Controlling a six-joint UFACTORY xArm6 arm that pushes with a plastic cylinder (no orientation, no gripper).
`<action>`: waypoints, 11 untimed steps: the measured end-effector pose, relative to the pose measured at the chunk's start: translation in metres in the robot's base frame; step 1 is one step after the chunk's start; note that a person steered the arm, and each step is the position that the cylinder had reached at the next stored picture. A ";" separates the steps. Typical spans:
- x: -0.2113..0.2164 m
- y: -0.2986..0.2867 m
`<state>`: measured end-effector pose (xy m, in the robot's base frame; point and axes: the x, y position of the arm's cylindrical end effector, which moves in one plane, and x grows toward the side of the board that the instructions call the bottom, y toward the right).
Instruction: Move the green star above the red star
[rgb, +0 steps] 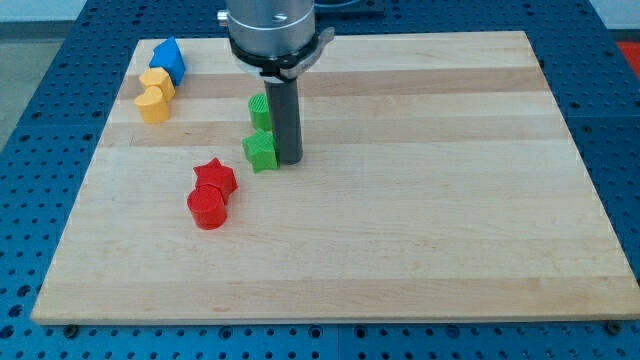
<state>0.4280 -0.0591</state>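
Green star (260, 151) in bright green, and a second green block (259, 110) behind it matches that shade. Red star (215, 177) and red cylinder (207, 209), both a vivid red. Blue block (169, 56) is a strong mid-blue; the two yellow blocks (155, 92) run orange-yellow. Tabletop (420, 220) shows pale wood in lengthwise grain stripes. Dark grey rod, my tip (288, 160) likewise.

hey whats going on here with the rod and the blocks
My tip is down on the wooden board, right beside the green star, on its right in the view. The red star lies toward the view's lower left, with a red cylinder just below it. The green star is not yet directly above the red star.
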 end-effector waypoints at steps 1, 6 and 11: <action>0.000 -0.014; -0.024 -0.034; -0.009 0.035</action>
